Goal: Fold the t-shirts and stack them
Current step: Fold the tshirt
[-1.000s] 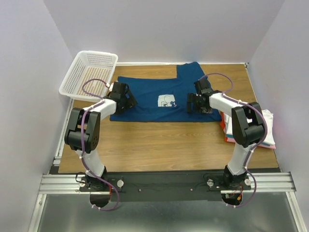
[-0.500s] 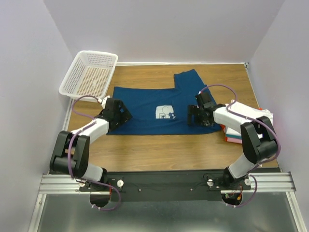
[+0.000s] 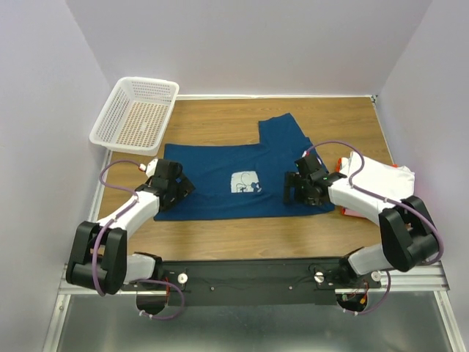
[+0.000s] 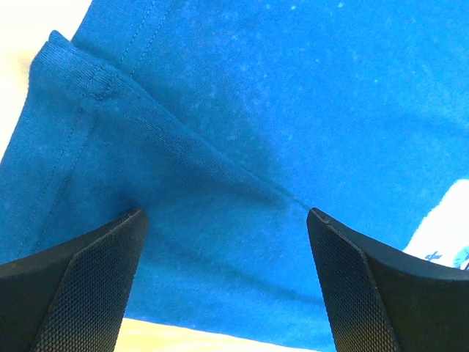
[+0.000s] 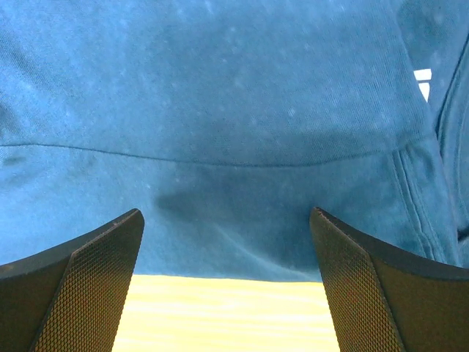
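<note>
- The dark teal-blue tee (image 3: pixel 227 183) lies flat across the middle of the worktop (image 3: pixel 242 231). Its white print (image 3: pixel 245 181) faces up and one sleeve points toward the far edge.
- A second ago the tee lay farther back. It has since slid toward the near edge, so bare wood now shows between it and the far edge.
- Both arms have drawn back with it, their elbows folded low and outward toward the near corners.
- The left gripper (image 3: pixel 174 192) sits on the tee's left end, near its near-left corner. Its jaws are spread wide and pinch nothing.
- In the left wrist view, a raised crease and a stitched hem run across the cloth between the fingers (image 4: pixel 80 293).
- The right gripper (image 3: pixel 294 188) sits on the tee's right end, also spread wide and released. In its wrist view the near hem crosses between the fingers (image 5: pixel 80 293), with wood showing below.
- The folded tees (image 3: pixel 381 180) are stacked at the right edge, just beside the tee's right end, with a white one on top. They are less covered by the right arm than before.
- The white mesh basket (image 3: pixel 135 114) stays at the far-left corner, clear of the tee.
</note>
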`<action>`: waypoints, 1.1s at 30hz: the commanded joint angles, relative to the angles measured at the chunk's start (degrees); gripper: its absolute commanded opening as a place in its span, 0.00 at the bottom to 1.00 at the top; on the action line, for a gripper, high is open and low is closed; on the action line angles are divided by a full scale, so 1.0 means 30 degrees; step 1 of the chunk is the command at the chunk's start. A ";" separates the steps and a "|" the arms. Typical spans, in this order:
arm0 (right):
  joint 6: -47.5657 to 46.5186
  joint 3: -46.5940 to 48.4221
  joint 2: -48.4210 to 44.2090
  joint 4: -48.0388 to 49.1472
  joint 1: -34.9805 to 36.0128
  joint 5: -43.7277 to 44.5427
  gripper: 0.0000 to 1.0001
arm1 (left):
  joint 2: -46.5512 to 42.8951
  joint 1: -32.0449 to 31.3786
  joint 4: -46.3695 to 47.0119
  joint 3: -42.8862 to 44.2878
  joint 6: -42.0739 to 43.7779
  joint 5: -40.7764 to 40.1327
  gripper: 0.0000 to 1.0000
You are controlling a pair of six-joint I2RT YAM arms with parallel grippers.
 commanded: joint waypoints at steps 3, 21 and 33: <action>0.1103 -0.0827 -0.1357 -0.0462 0.0235 -0.1031 1.00 | -0.1446 0.0090 -0.3373 -0.1408 -0.0558 -0.0158 0.98; 0.0548 0.2013 -0.4523 -0.0433 0.0323 0.0546 1.00 | -0.1775 0.0149 -0.4808 0.4593 0.0671 -0.3202 0.98; -0.0331 0.2980 -0.3264 -0.0404 0.0293 0.2219 1.00 | 0.7768 0.0881 -0.4456 1.2210 0.0937 -0.4316 0.87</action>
